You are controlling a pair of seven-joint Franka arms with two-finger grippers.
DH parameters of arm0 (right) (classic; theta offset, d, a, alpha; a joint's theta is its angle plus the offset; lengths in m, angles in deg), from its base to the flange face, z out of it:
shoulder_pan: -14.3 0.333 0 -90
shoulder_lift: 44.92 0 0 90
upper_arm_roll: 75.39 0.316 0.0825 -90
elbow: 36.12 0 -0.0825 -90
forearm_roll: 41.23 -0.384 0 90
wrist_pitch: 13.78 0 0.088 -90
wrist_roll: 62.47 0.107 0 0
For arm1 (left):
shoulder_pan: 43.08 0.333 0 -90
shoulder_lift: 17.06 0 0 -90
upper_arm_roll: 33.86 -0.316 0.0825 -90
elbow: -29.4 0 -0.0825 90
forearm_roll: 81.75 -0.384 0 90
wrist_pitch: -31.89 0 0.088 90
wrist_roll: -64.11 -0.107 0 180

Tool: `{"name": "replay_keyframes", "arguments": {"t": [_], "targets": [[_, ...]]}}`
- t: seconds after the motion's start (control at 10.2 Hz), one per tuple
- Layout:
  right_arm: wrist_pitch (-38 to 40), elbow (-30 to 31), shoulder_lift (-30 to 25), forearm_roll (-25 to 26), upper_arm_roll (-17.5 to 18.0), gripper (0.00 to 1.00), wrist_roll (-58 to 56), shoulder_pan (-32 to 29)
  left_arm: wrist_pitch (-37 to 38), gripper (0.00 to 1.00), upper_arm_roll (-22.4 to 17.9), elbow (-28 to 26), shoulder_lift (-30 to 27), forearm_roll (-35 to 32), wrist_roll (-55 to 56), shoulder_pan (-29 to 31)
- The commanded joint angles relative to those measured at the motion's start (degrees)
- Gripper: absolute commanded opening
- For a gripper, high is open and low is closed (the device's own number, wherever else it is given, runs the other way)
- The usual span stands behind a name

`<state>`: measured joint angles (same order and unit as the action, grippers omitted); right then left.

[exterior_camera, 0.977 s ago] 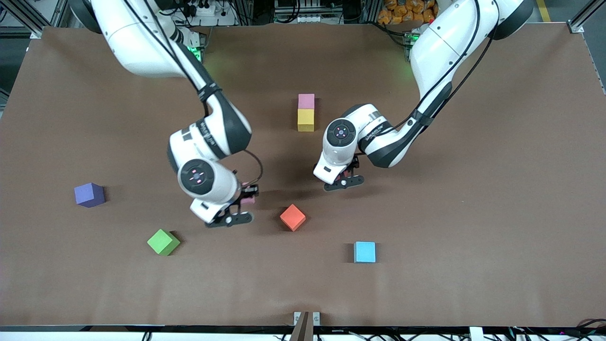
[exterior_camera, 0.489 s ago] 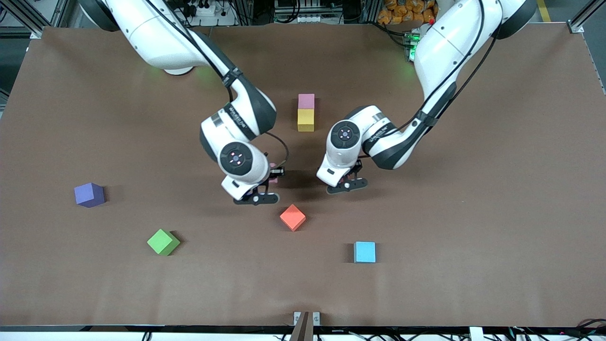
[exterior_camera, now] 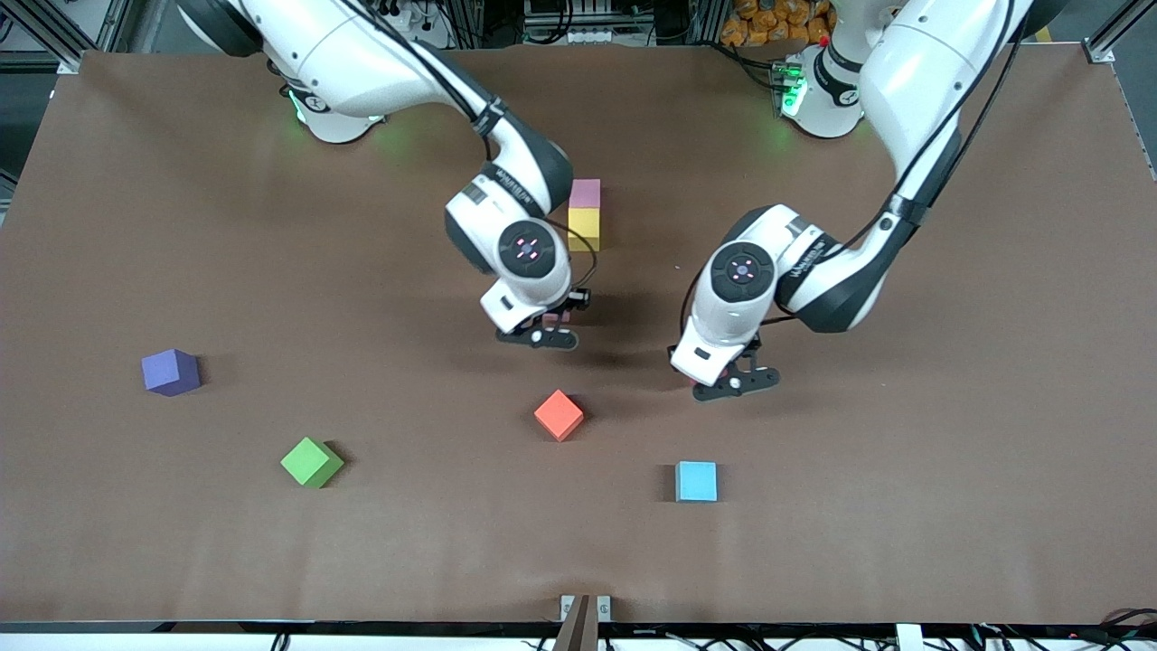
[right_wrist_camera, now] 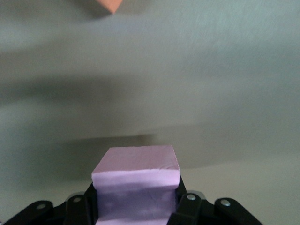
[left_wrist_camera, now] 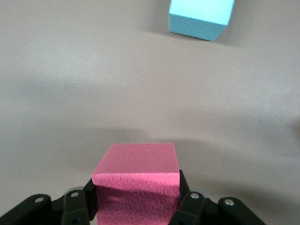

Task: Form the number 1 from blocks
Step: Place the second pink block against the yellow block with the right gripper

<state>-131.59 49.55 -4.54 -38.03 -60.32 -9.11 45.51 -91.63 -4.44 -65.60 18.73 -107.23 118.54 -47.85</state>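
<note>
While the right end effector (exterior_camera: 545, 333), clenched on a pale pink foam cube (right_wrist_camera: 136, 164), has swung up to the centre of the frame, just below the yellow foam cube (exterior_camera: 585, 229) and the pink foam cube (exterior_camera: 585, 192) lined up on the worktop (exterior_camera: 904, 470), the left end effector (exterior_camera: 730, 383), gripping a deep pink foam cube (left_wrist_camera: 136, 164), has drawn aside; the column's third block probably lands next, and the green foam cube (exterior_camera: 311, 462) waits low in the frame

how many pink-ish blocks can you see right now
3: one pink block on the table touching the yellow block; a deep pink block in the left tool; a pale pink block in the right tool.
</note>
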Motion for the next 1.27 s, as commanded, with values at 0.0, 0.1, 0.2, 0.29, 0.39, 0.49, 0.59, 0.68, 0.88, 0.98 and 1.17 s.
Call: {"name": "replay_keyframes", "arguments": {"t": [0.0,0.1,0.2,0.29,0.39,0.49,0.59,0.68,0.88,0.98,1.17], "targets": [[-6.26,7.21,-2.67,2.33,1.44,0.0,6.22,0.78,0.74,0.0,0.46,-2.11,-1.59,-0.27,-1.33,0.64],[-8.99,10.1,-3.37,3.38,1.8,0.0,8.23,1.65,0.74,0.0,0.46,-2.64,-1.86,-0.27,-1.6,0.64],[-10.93,12.57,-4.16,5.13,2.76,0.0,9.99,1.57,0.74,0.0,0.55,-2.73,-2.12,-0.18,-1.34,0.64],[-11.04,13.29,-4.69,5.32,3.12,0.0,10.27,1.48,0.74,0.0,0.55,-3.17,-2.82,0.17,-1.08,0.64],[-11.04,13.3,-4.96,5.32,3.47,0.0,10.27,1.4,0.74,0.0,0.55,-3.95,-3.61,0.69,-1.07,0.64],[-11.21,13.3,-5.05,5.32,3.74,0.0,10.36,1.48,1.0,0.0,0.55,-4.75,-4.14,0.96,-0.99,0.9],[-11.22,13.38,-5.22,5.32,4.17,0.0,10.36,1.48,1.7,0.0,0.64,-4.84,-4.4,0.96,-0.99,0.99],[-11.39,13.39,-5.49,5.5,4.18,0.0,10.27,1.66,2.49,0.0,0.55,-4.93,-4.41,1.05,-0.9,0.99],[-11.74,13.39,-5.75,8.12,4.88,0.0,10.36,1.66,4.07,0.0,0.55,-4.84,-4.49,2.01,-0.64,0.99],[-11.83,13.39,-5.75,8.31,4.88,0.0,10.36,1.83,4.25,0.0,0.55,-4.84,-4.76,2.97,-0.55,0.99],[-12.7,13.99,-5.58,9.62,4.97,0.0,10.71,2.71,4.43,0.0,0.55,-4.84,-4.85,3.07,1.37,0.99]]}}
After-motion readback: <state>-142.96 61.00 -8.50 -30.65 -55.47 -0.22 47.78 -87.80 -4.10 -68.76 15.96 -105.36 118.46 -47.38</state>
